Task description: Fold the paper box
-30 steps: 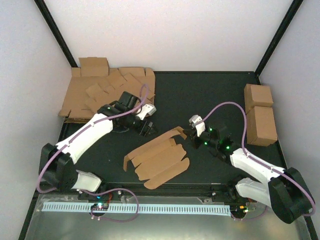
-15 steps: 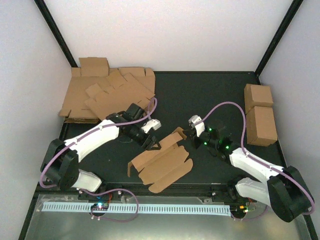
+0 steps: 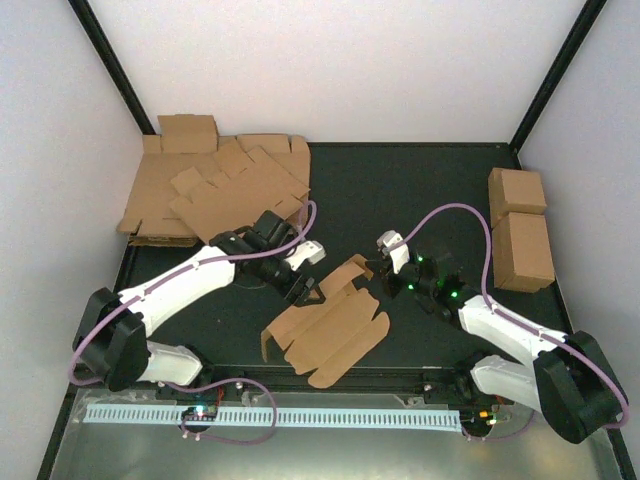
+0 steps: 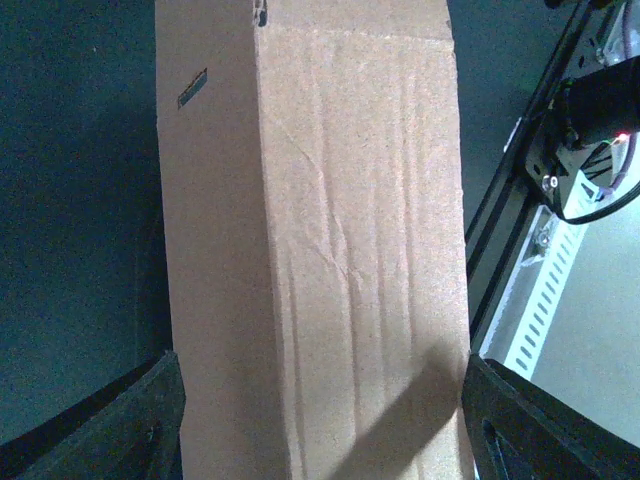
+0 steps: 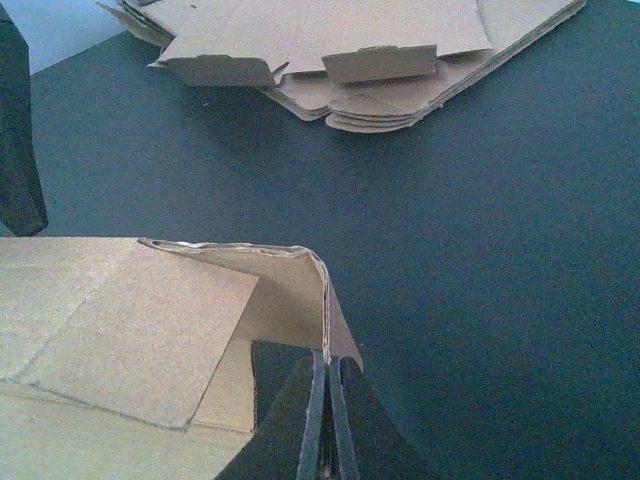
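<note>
The paper box [image 3: 330, 325] lies partly unfolded in the middle of the black table, a brown die-cut sheet with flaps raised at its far end. My left gripper [image 3: 305, 290] is at the box's far left side. In the left wrist view a long box panel [image 4: 330, 200] fills the gap between the two wide-apart fingers [image 4: 150, 420], reaching from one to the other. My right gripper [image 3: 385, 268] is at the box's far right corner. Its fingers [image 5: 318, 420] are shut on the edge of an upright flap [image 5: 290, 290].
A heap of flat cardboard sheets [image 3: 215, 185] lies at the back left and shows across the table in the right wrist view [image 5: 340, 50]. Two brown cuboids [image 3: 520, 230] stand at the right edge. A white slotted rail [image 3: 270, 415] runs along the near edge.
My left arm swung from beside the heap to the box and set its fingers around a panel. The box slid slightly toward the near right. The right gripper kept its pinch.
</note>
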Motion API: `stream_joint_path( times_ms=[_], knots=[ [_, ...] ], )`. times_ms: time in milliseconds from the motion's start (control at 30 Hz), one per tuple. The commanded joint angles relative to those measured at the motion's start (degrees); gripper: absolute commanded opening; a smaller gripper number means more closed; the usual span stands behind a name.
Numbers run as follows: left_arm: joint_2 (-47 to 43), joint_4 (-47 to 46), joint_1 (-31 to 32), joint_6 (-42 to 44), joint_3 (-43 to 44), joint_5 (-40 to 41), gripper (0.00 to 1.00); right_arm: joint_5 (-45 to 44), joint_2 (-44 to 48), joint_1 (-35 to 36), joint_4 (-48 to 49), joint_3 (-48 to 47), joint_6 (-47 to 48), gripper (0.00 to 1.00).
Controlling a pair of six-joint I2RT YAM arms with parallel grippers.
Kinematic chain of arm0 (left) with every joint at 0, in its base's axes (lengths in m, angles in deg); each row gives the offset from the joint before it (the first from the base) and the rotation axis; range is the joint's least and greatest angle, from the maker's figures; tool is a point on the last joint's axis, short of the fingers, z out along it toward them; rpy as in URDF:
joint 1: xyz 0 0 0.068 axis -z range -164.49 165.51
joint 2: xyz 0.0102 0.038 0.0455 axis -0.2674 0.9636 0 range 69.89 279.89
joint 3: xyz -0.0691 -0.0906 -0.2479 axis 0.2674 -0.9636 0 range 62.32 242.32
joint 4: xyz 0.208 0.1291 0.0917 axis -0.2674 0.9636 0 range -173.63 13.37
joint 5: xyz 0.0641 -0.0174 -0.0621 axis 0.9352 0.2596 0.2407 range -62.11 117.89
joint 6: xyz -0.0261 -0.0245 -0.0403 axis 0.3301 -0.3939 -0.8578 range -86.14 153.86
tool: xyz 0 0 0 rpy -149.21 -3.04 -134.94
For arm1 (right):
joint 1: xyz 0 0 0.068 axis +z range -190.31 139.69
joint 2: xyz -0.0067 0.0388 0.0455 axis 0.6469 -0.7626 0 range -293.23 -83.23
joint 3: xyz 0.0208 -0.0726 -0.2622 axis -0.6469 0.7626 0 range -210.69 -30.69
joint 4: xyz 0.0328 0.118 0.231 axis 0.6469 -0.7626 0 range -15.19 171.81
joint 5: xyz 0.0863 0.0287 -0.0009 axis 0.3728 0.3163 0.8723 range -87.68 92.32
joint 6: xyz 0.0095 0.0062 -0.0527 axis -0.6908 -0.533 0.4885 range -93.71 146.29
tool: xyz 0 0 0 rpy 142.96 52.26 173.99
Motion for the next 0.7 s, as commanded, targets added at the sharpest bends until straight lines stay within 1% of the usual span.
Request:
stream_joint_path(
  times_ms=[0,100,267,500,667],
  knots=[
    [0.03,2.44,1.39,0.11,2.94,3.99,0.77,0.05,-0.03,0.56,1.96,-0.28,0.30,0.02],
    [0.77,3.44,1.85,-0.11,3.41,4.79,0.75,0.05,-0.01,0.57,1.86,-0.27,0.21,0.02],
    [0.99,4.40,3.52,-0.58,4.20,4.83,0.78,-0.21,0.09,0.67,1.59,-0.27,0.30,0.02],
    [2.23,5.36,4.75,-1.28,4.78,6.75,0.77,-0.31,0.05,0.76,1.54,-0.44,0.35,0.02],
    [2.20,5.00,5.81,-1.82,5.17,6.48,0.81,-0.46,0.18,0.83,1.30,-0.44,0.34,0.02]
  ],
)
